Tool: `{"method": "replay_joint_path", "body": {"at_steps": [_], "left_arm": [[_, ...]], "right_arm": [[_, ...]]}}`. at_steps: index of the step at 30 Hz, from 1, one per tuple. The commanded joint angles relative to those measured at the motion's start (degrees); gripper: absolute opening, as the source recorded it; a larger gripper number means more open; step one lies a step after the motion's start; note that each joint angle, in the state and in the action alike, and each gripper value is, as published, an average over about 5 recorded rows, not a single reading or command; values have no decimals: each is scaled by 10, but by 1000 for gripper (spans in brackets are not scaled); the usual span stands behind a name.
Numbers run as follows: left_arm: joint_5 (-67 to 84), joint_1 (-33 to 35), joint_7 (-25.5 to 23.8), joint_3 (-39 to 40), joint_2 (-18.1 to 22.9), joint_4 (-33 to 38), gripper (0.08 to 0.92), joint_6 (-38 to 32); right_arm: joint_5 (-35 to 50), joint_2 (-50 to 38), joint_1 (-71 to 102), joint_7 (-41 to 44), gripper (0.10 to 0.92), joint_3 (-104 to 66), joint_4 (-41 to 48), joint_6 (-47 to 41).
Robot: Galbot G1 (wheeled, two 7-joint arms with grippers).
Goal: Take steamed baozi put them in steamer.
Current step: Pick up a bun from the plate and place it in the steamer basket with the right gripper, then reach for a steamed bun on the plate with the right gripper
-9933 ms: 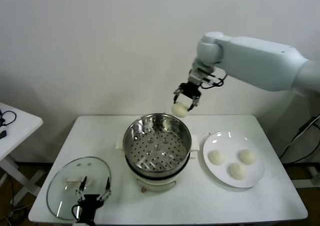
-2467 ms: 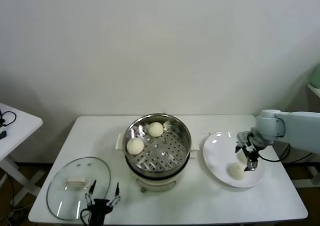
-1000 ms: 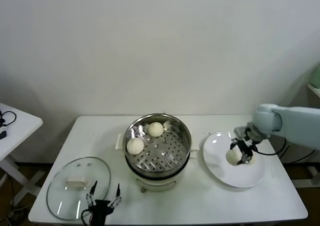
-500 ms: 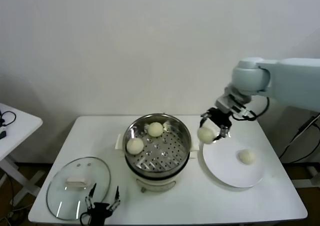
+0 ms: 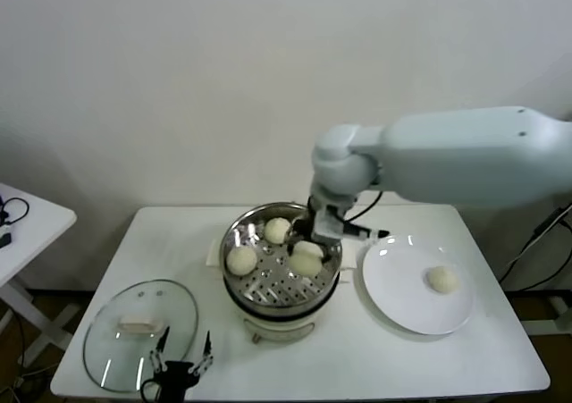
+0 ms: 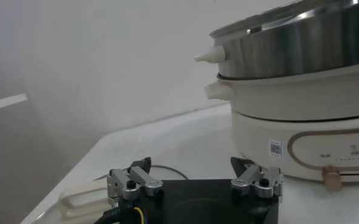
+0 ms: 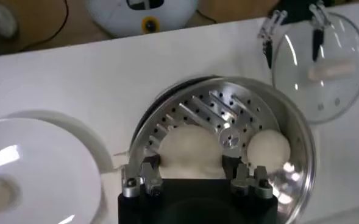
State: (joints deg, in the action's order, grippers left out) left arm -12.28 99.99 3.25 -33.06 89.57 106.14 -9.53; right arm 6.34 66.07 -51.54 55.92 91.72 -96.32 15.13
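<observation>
A plain white wall backs a white desk [image 5: 357, 358] that carries everything. Largest on it is the steamer [image 5: 281, 260], a shiny steel pot with a perforated tray, standing in the middle on its white base. The right arm reaches in over its right rim. To the steamer's right lies a flat white plate [image 5: 393, 296]; to its left, a round glass lid [image 5: 140, 333].

Two steamed baozi [image 5: 242, 260] already rest on the tray, one at the left side and one toward the back. A third bun [image 5: 307, 263] is inside the pot at the right, clenched between the fingers of the right pincer [image 5: 308, 253]; the right wrist view shows it sitting between the jaws just above the tray, so by my reading it is not yet let go. The fourth bun [image 5: 441, 280] waits alone on the plate.

The left pincer [image 5: 179, 367] hangs idle at the desk's front edge beside the lid, jaws spread and holding nothing.

So roughly half is settled: one release pending, one bun left to fetch.
</observation>
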Motion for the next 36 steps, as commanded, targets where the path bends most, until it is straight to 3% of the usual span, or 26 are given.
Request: {"method": "replay_joint_path", "body": {"at_steps": [1,17,23,31,36], "left_arm": [[6,2,1,-2,0,-1,823,-2],[8,0,5,-4,3,-4,823,-4],[7,1,4,-3,3,-3,823,-2],[4,0,4,1,2,-2,823,0],[4,-1,3,2,0,-5,823,-2]], "right_arm": [[-112,101,133,-12,679,-31,54,23],[-92,117,141,22,707,-36,94,53],[-9,81,60,55,813,-23,91,86],[140,-21,-103,98,823,88,158,92],[209,-95,-149,95,823,184,195,2]]}}
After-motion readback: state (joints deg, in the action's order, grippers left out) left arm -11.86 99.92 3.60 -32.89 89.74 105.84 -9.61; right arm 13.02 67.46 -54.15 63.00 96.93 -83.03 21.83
